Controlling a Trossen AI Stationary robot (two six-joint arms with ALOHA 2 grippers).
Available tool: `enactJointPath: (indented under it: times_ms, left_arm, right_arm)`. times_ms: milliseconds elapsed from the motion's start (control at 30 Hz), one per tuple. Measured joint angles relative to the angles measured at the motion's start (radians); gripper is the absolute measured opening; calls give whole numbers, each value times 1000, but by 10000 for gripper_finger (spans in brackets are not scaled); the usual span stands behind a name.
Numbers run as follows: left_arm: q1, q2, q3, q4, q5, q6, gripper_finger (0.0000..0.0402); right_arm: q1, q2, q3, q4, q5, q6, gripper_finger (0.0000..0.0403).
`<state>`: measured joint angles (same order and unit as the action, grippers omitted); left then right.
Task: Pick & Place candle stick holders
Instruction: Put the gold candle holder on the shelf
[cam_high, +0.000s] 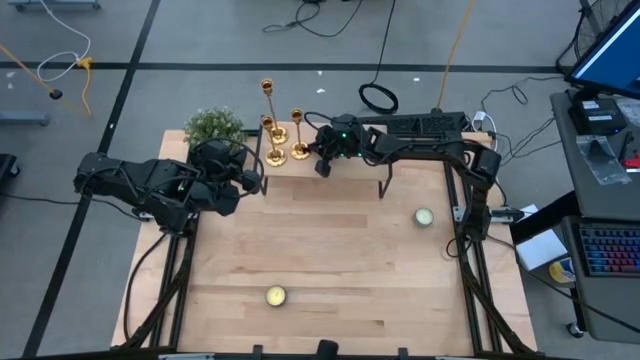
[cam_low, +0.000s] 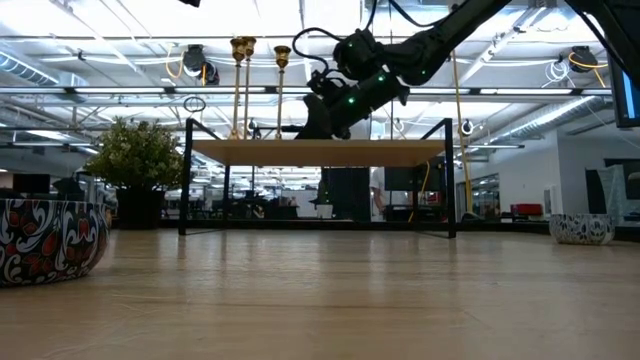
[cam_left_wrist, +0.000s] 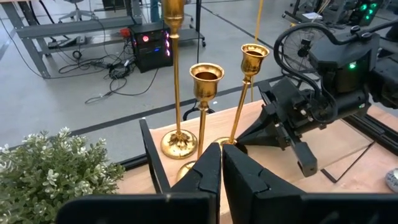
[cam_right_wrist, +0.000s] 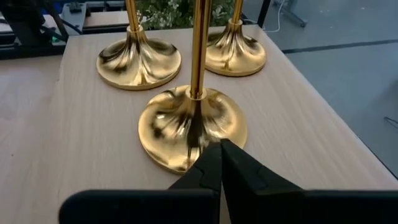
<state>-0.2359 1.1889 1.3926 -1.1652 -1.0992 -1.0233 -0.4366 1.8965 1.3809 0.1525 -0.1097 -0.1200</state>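
A: Where do the candle stick holders (cam_high: 277, 128) sit?

B: All three stand close together on a small raised shelf (cam_high: 340, 175) at the far edge of the table (cam_high: 330, 260), next to a bushy green plant (cam_high: 213, 126). None of them is held.

A: And the tools?

B: The right tool (cam_right_wrist: 219, 144) is clenched on nothing, its tips just at the rim of the nearest holder's base (cam_right_wrist: 191, 126). The left tool (cam_left_wrist: 221, 151) is also clenched and empty, close in front of the group from the plant side.

A: How would they handle?

B: I'd judge them rigid polished metal, so slippery, and top-heavy for their footprint: a thin stem (cam_left_wrist: 176, 68) on a small flared foot. A nudge at the cup end would likely tip one, and being so close together, one could knock the next. I'd pinch the stem low, just above the base, fingers across it.

A: Orientation?

B: Each long axis is vertical, cups up, bases flat on the shelf. From the wrist views they look upright, though a slight lean is hard to rule out. Heights differ; the tallest stands farthest back.
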Motion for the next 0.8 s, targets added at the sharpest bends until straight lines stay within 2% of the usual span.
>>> enactJointPath:
  times_ms: [267, 467, 800]
  left_arm:
    - [0, 0, 0, 3, -1, 21, 3]
    - [0, 0, 0, 8, -8, 20, 17]
    - [0, 0, 0, 11, -9, 24, 3]
  right_arm:
    - [0, 1, -1, 29, 0, 0, 0]
    - [0, 1, -1, 60, 0, 0, 0]
    - [-9, -31, 0, -61, 30, -30, 0]
